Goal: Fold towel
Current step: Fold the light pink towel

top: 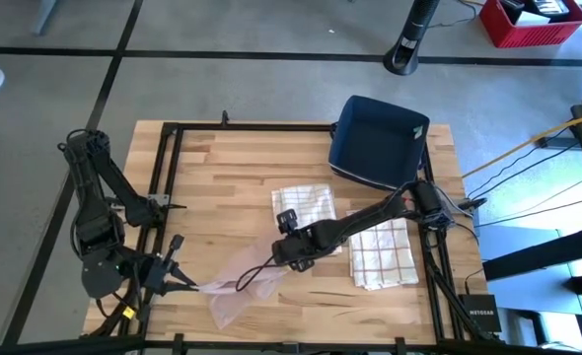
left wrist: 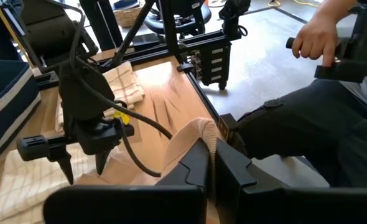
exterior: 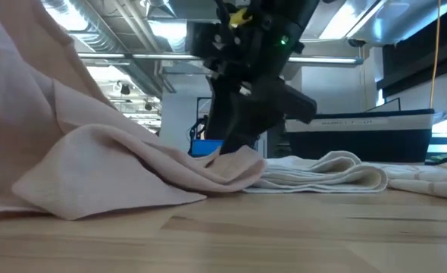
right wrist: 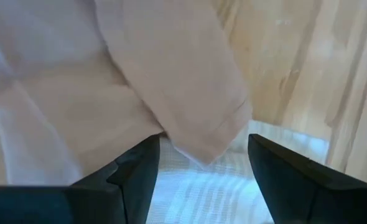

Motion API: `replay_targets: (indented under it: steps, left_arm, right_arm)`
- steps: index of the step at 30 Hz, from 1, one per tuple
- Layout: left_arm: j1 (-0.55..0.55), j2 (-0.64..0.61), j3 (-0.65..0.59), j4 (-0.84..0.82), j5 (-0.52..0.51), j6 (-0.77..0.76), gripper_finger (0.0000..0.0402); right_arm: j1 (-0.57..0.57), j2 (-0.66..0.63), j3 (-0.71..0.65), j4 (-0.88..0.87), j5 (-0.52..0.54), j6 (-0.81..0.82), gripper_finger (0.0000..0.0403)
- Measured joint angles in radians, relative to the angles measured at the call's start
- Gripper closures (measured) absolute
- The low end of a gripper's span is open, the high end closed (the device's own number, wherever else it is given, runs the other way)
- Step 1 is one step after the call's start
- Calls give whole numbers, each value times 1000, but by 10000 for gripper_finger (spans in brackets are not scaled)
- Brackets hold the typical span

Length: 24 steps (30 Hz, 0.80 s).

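Our right pincer (top: 289, 258) hangs spread wide at the pink towel's (top: 240, 286) corner, low centre of the high view; our left pincer (top: 187, 282), lower left, is clamped on its opposite end. We judge folding barely begun: the cloth lies crumpled on the table (top: 232, 168), save for the end our left pincer holds up. We count one pink towel, two checked towels (top: 381, 248), one blue bin (top: 378, 141).

One word can be read: "NETGEAR", in pale letters on the small dark box (top: 481, 312) that lies on the wooden table's (top: 242, 148) corner, at about four o'clock in the high view. Nothing else is legible.
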<state>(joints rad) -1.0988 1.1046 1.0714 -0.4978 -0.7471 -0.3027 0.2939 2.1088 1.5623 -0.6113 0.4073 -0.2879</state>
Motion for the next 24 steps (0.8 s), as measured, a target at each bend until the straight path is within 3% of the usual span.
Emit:
replay_targets:
  steps: [15,20,24]
  left_arm:
    - [1,0,0,-4,0,-4,397]
    - [3,0,0,-19,0,-11,400]
    - [3,1,0,-19,0,-17,398]
  right_arm:
    - [0,46,-4,66,41,-115,305]
    - [16,18,-4,70,72,-40,387]
    - [35,-33,-4,65,90,69,390]
